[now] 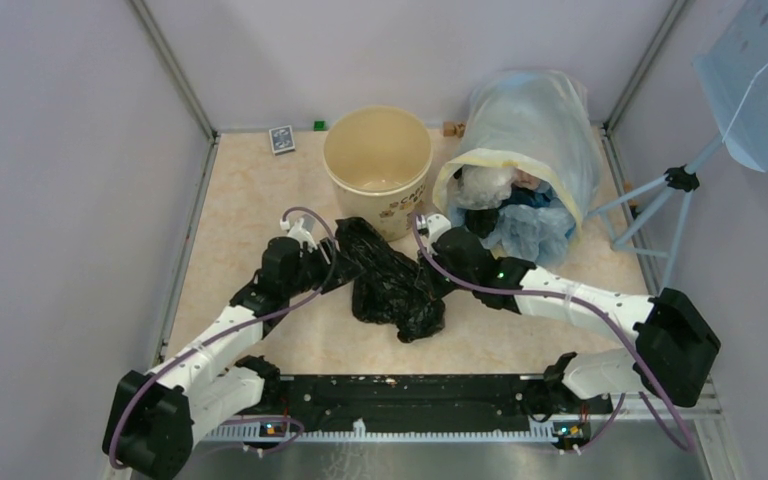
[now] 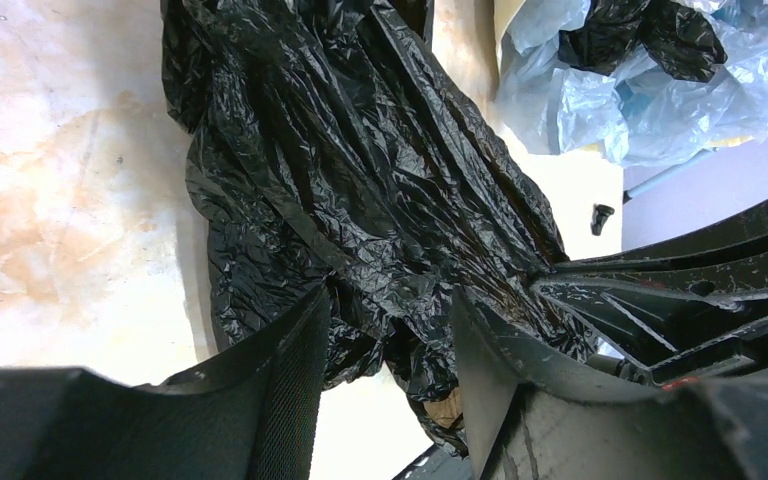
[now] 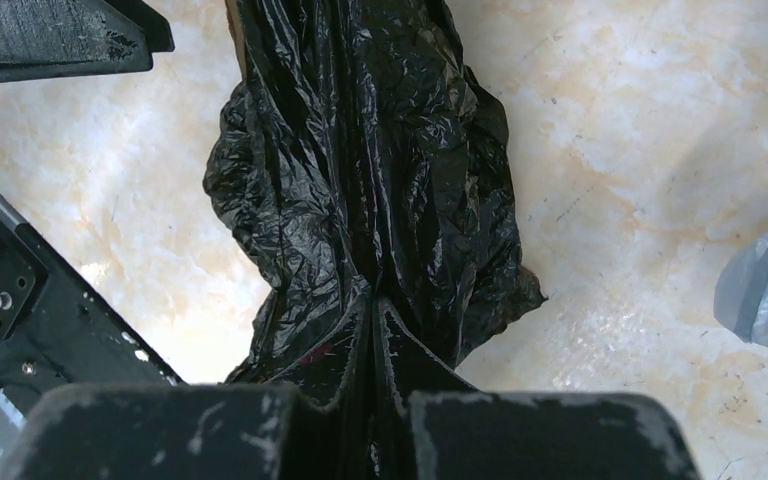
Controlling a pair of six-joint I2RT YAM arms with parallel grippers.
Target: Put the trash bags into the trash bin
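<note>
A crumpled black trash bag lies stretched on the table in front of the cream-beige trash bin, which stands upright. My right gripper is shut on the bag's right edge; the right wrist view shows the jaws pinched on the taut folds of the bag. My left gripper is at the bag's left end. In the left wrist view its jaws stand apart with loose bag bunched between them. The right gripper also shows there.
A large translucent sack lies on its side right of the bin, with blue and black bags spilling from its mouth. A card box, a green cube and a blue perforated panel on a tripod stand at the back.
</note>
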